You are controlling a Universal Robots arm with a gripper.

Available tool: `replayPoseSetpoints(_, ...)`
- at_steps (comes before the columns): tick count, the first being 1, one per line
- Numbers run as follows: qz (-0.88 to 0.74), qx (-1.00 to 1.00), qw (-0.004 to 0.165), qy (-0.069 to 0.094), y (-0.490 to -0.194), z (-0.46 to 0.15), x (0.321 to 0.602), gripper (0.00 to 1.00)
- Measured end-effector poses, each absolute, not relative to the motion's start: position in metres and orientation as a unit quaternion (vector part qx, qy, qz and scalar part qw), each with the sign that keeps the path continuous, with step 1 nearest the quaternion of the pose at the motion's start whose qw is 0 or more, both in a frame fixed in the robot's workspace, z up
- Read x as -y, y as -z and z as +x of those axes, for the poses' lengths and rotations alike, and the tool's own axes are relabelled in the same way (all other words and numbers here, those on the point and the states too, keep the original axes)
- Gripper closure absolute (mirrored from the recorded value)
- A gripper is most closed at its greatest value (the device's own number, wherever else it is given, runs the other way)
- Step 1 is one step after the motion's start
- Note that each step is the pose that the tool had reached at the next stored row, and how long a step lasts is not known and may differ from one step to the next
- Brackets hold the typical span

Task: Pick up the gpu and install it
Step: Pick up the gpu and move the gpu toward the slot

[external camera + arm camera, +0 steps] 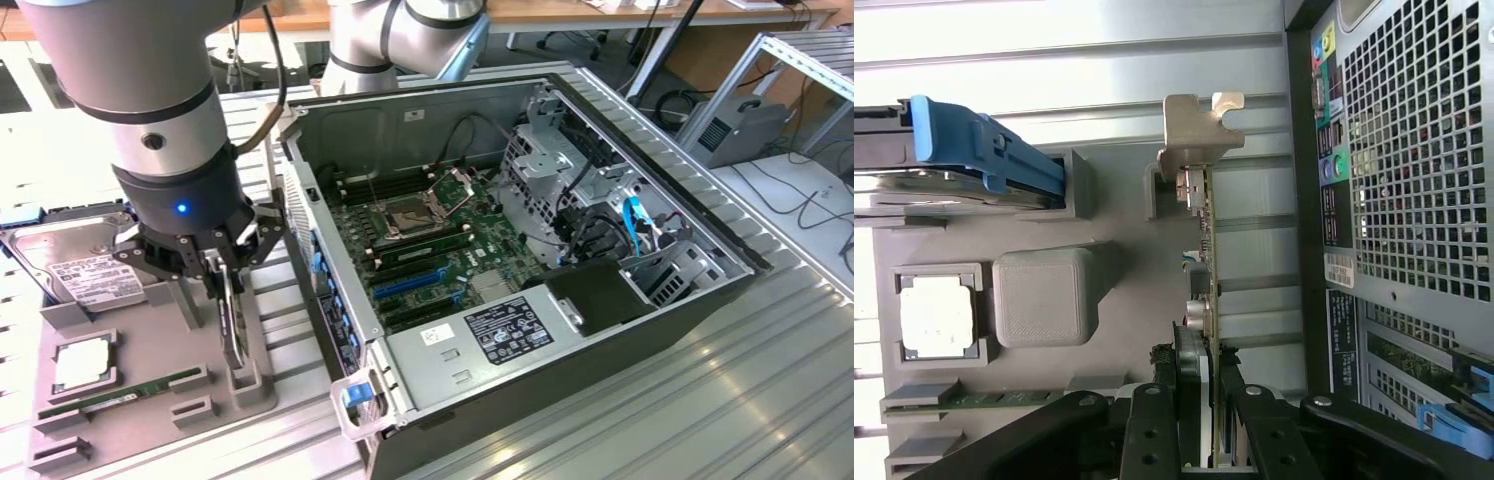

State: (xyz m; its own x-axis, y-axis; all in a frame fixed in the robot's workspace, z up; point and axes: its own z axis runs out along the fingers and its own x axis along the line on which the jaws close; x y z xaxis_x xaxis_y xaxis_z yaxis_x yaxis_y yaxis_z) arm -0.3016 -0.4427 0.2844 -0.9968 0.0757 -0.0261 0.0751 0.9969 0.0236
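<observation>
The gpu [236, 335] is a thin dark card held on edge above the grey holder tray [147, 425], at the exterior view's left of the open computer case [534, 250]. My gripper [224, 290] reaches down over the card's top edge. In the wrist view the gpu [1206, 260] runs away from the gripper [1204, 415], with its silver bracket [1194, 130] at the far end. The black fingers [1154, 425] press on both faces of the card, so the gripper is shut on it. The card's lower edge is clear of the holder.
The tray holds a hard drive [80, 265], a CPU [83, 365] and a green RAM stick [120, 395]. Inside the case the motherboard [427, 250] lies exposed, with blue expansion slots [407, 285]. The case's perforated rear wall [1414, 200] stands close beside the card.
</observation>
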Motion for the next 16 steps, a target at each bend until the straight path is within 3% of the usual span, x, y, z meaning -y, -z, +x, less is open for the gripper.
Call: replayPoseSetpoints(16, 0.038, -0.999, 0.013, -0.011, -0.2872, -0.3017, 0.4427, 0.73)
